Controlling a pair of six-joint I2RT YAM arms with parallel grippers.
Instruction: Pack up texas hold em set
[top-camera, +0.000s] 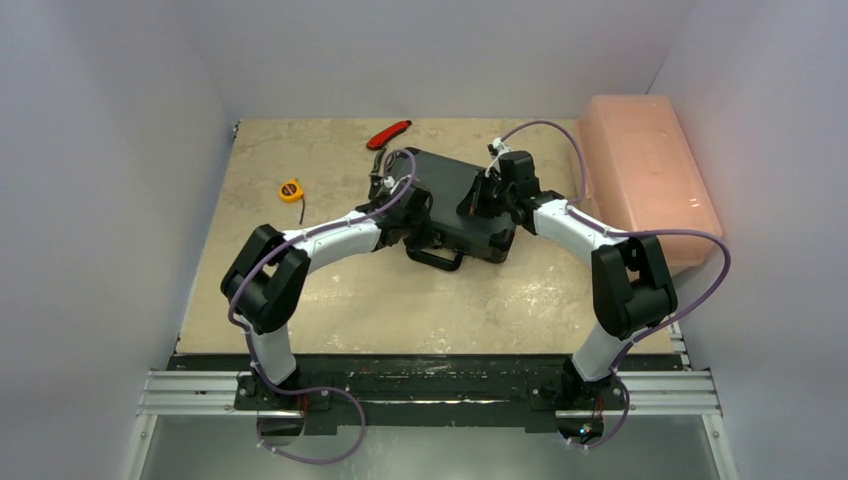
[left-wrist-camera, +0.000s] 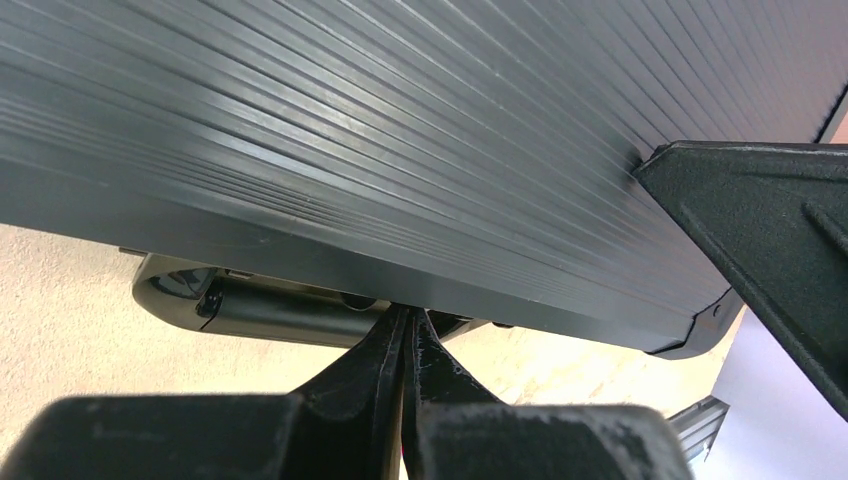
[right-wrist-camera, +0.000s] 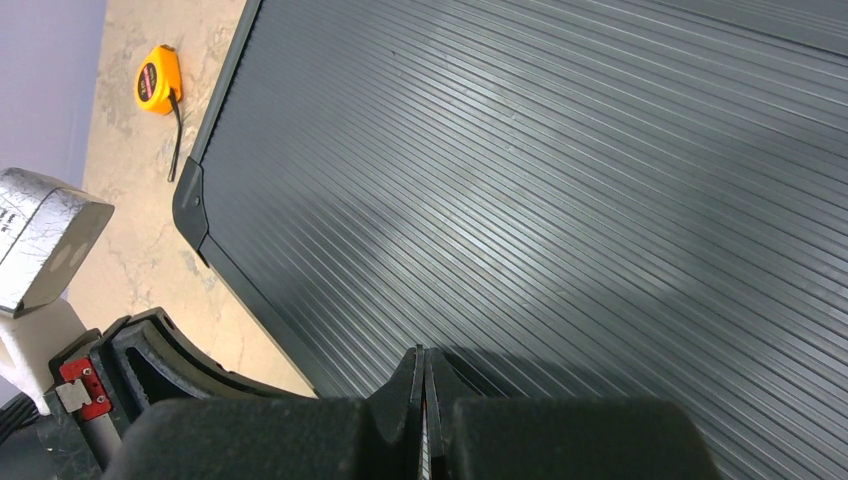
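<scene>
The texas hold em set shows as a black ribbed briefcase, lying closed and flat mid-table with its handle toward me. My left gripper is shut, and its tips sit under the case's front edge, beside the handle. My right gripper is also shut, with its tips resting on the ribbed lid. Neither gripper holds anything. What is inside the case is hidden.
A pink plastic box lies along the right wall. A red utility knife rests behind the case. A yellow tape measure sits to the case's left. White walls close in the table on three sides.
</scene>
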